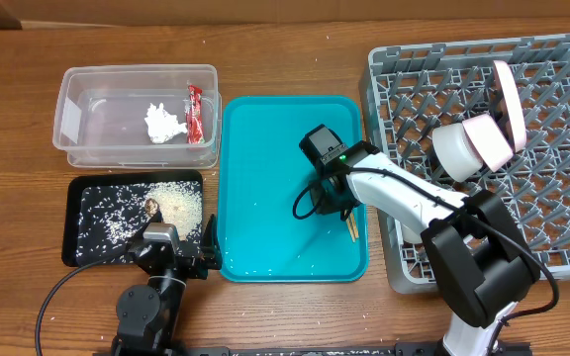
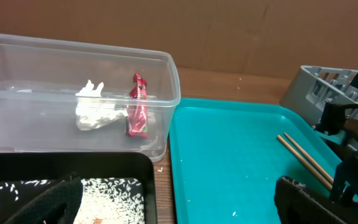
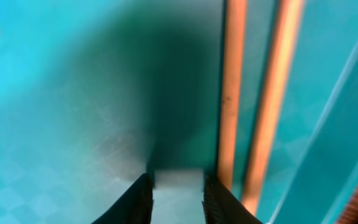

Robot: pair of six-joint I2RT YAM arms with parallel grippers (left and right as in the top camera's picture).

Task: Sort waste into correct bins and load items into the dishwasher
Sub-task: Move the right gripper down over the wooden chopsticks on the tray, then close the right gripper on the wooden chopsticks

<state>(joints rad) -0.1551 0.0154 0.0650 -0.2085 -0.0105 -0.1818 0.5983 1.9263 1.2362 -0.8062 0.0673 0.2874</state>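
Note:
Two wooden chopsticks (image 1: 351, 227) (image 2: 306, 158) lie side by side on the teal tray (image 1: 265, 198), near its right rim. My right gripper (image 1: 332, 206) (image 3: 178, 180) points down at the tray just left of them. Its fingers stand a little apart, with only tray surface between them. The chopsticks (image 3: 230, 93) run along the outside of the right finger. The clear tub (image 1: 72, 109) holds the white napkin (image 1: 161, 124) (image 2: 95, 112) and the red wrapper (image 1: 195, 111) (image 2: 137, 112). Rice (image 1: 166, 203) covers the black tray (image 1: 77, 237). My left gripper (image 1: 176, 242) (image 2: 179, 208) is wide open and spans the gap between the black and teal trays.
The grey dish rack (image 1: 384, 79) at the right holds an upright pale pink plate (image 1: 508, 99) and a pale bowl (image 1: 458, 150) on its side. A few rice grains dot the teal tray and the wooden table (image 1: 295, 49).

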